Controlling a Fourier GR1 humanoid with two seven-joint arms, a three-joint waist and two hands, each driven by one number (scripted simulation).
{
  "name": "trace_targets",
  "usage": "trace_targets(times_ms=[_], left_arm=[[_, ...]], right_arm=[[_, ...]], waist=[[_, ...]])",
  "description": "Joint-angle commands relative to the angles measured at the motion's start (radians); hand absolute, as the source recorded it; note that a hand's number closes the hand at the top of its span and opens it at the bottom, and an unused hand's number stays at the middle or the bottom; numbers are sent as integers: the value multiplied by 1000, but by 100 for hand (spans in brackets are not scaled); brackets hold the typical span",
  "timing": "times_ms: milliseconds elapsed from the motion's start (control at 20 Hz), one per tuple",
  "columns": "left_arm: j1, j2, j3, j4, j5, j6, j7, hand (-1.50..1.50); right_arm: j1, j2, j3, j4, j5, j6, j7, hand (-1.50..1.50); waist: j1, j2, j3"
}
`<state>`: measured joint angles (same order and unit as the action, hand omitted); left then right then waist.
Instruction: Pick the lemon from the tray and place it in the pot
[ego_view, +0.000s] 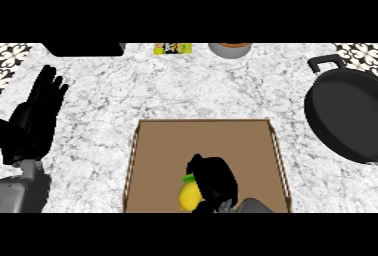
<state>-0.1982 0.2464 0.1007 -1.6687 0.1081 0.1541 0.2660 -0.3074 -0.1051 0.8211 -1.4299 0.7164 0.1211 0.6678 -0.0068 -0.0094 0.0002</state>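
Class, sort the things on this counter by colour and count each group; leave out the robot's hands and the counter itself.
Black: 2, the pot and a black object at the far edge
Yellow: 2, the lemon and a small packet
Brown: 1, the tray
Grey: 1, a round container
Total: 6

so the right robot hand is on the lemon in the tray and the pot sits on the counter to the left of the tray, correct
Not quite. The head view shows the pot on the counter to the right of the tray, not the left. The rest holds: the right robot hand is curled on the lemon in the tray.
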Motion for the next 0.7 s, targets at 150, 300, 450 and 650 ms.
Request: trace_targets(times_ms=[150, 300, 450, 650], left_arm=[[-13, 8, 23, 56, -4, -18, -33, 0], [9, 18, 43, 9, 23, -38, -19, 0], [33, -14, 11, -1, -18, 0, -32, 0], [3, 16, 40, 19, 8, -20, -3, 0]], right_arm=[[245, -308, 59, -397, 18, 17, -128, 150], [338, -363, 62, -521, 63, -21, -120, 150], [367, -372, -25, -616, 84, -163, -134, 150], [370, -332, -127, -761, 132, -248, -58, 150]], waist=[[-8, 7, 0], [-3, 6, 0], [-16, 3, 1], [-23, 2, 0]])
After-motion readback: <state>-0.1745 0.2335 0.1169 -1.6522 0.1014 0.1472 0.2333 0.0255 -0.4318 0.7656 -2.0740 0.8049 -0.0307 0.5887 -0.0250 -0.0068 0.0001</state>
